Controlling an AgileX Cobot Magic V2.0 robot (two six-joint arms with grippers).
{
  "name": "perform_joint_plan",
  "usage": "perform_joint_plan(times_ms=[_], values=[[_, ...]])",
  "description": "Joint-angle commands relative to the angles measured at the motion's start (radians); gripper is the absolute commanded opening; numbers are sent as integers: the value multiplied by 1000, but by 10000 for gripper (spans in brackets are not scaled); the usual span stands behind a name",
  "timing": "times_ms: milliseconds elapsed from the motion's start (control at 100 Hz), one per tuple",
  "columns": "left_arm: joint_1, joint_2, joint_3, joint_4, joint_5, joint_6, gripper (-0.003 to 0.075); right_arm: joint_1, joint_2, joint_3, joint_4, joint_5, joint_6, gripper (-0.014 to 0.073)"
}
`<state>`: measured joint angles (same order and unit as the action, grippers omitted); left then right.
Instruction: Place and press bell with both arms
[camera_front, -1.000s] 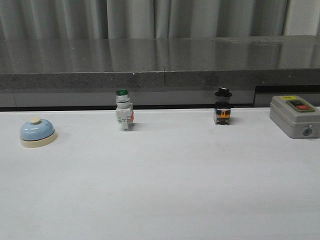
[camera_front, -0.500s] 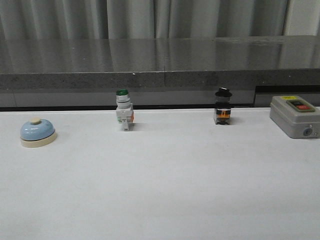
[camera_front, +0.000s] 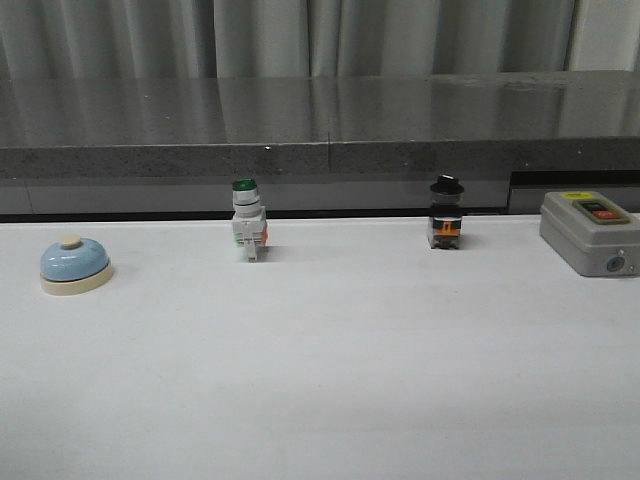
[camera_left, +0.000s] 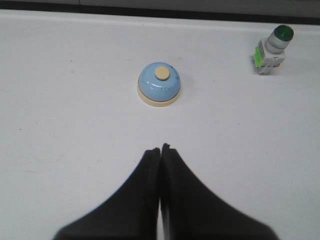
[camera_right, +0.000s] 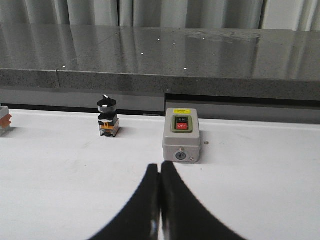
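Note:
The light-blue bell (camera_front: 74, 264) with a cream base and cream button stands on the white table at the far left. It also shows in the left wrist view (camera_left: 159, 85), straight ahead of my left gripper (camera_left: 160, 148), which is shut and empty, a short way from the bell. My right gripper (camera_right: 159, 165) is shut and empty, just in front of a grey switch box (camera_right: 182, 133). Neither arm shows in the front view.
A green-capped white push-button switch (camera_front: 247, 220) and a black-capped switch (camera_front: 446, 213) stand along the table's back edge. The grey switch box (camera_front: 590, 232) sits at the far right. A dark stone ledge (camera_front: 320, 125) runs behind the table.

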<state>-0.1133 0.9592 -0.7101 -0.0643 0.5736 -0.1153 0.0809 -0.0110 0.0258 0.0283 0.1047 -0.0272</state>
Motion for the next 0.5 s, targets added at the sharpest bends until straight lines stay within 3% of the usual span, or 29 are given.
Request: perform_joint_plan(times_ms=[0, 80, 200, 260, 390, 490], values=[[3, -1, -36, -14, -52, 4, 71, -7, -17, -14, -5, -87, -4, -60], [3, -1, -36, -14, -52, 28, 222, -7, -17, -14, -5, -87, -4, -60], [3, -1, -36, -14, -52, 30, 591, -7, -17, -14, -5, -87, -4, -60], [3, -1, -36, -12, -55, 30, 720, -7, -17, -14, -5, -87, -4, -60], [3, -1, -36, -12, -55, 30, 643, -7, -17, -14, -5, -87, -4, -60], [3, -1, -36, -26, -87, 26, 627, -7, -17, -14, -5, -87, -4, -60]])
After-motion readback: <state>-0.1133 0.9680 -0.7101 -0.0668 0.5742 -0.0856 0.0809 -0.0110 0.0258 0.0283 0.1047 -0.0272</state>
